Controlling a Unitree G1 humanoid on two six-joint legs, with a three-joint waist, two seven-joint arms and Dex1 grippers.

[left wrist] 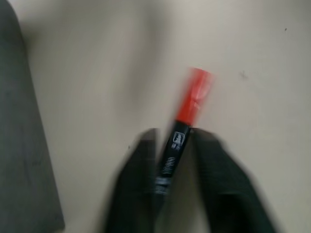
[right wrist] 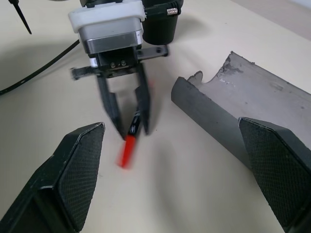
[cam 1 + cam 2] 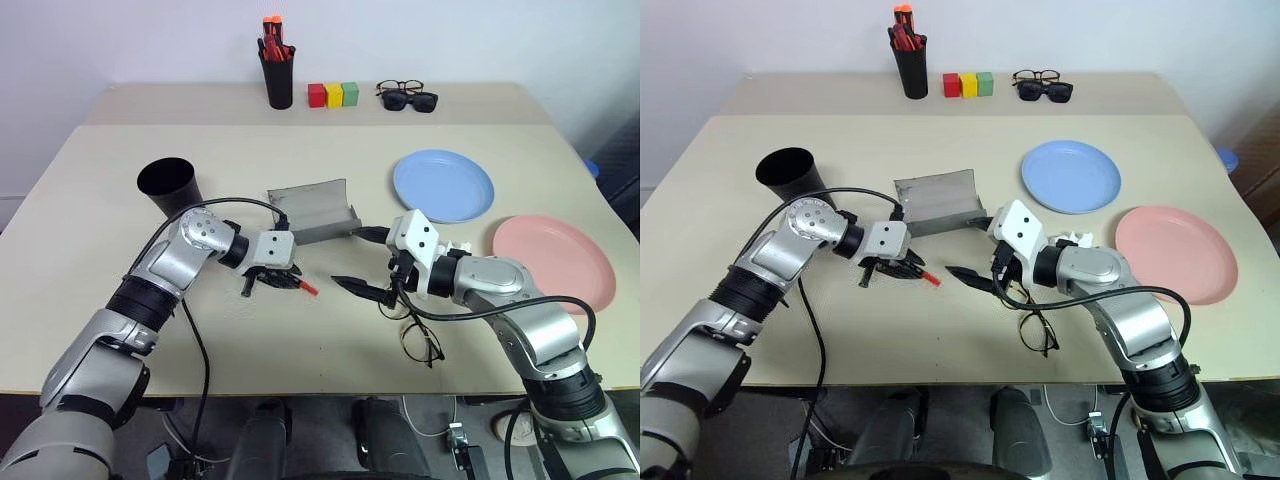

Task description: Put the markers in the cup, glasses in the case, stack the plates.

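Note:
My left gripper (image 3: 283,281) is shut on the red-capped marker (image 1: 183,127), low over the table in front of the open grey case (image 3: 315,208). The marker's red cap (image 3: 306,288) sticks out past the fingers toward my right gripper (image 3: 366,293). That gripper stands open and empty a short way to the right, facing the left one. The wire-framed glasses (image 3: 421,337) lie on the table just in front of the right gripper. The black cup (image 3: 168,185) stands upright at the left. The blue plate (image 3: 443,185) and the pink plate (image 3: 553,262) lie apart on the right.
On the back table stand a black pen holder (image 3: 278,72) with orange-capped markers, three coloured blocks (image 3: 333,95), and black sunglasses (image 3: 412,100) with another pair of spectacles beside them. A black cable (image 3: 215,205) loops over my left arm near the cup.

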